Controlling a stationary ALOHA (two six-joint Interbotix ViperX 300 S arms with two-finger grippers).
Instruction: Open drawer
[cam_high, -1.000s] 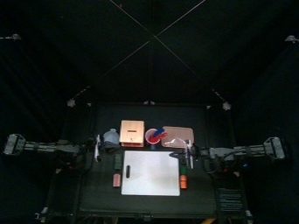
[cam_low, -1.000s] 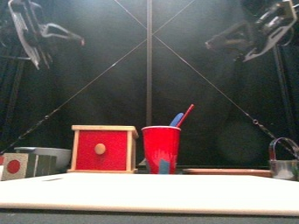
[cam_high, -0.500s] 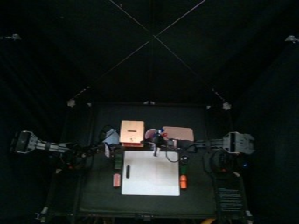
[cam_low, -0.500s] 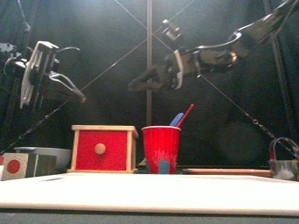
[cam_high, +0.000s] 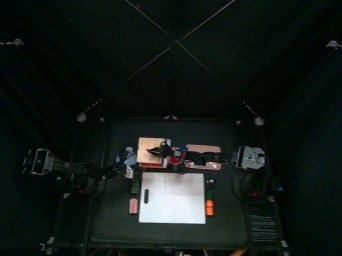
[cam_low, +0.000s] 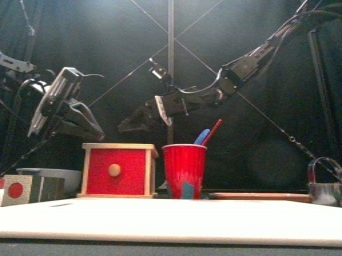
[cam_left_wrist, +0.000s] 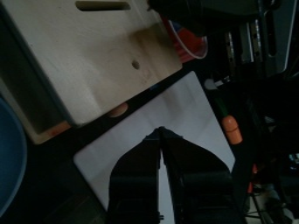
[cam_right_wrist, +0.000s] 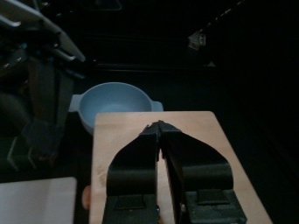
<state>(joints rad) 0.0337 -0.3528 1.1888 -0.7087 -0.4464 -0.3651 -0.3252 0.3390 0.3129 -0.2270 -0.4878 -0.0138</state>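
The small wooden box (cam_high: 151, 152) stands behind the white sheet (cam_high: 174, 197). Its drawer (cam_low: 118, 170) has a red front with a round knob and sits pushed in. My right gripper (cam_low: 130, 126) reaches across the middle and hangs above the box, jaws shut and empty; in the right wrist view (cam_right_wrist: 155, 126) it points down at the box's pale top (cam_right_wrist: 176, 166). My left gripper (cam_low: 86, 120) hangs above and left of the box, jaws shut and empty (cam_left_wrist: 158, 132), over the sheet's edge (cam_left_wrist: 187, 114) beside the box (cam_left_wrist: 93, 61).
A red cup (cam_low: 185, 170) with a stick in it stands right of the box. A pale blue bowl (cam_right_wrist: 117, 101) sits left of the box. Small orange things (cam_high: 210, 207) lie beside the sheet. A mug (cam_low: 325, 186) stands at the far right.
Both arms have come down from high up and moved inward. The right arm has reached across to above the box. The left gripper has dropped toward the box's left side.
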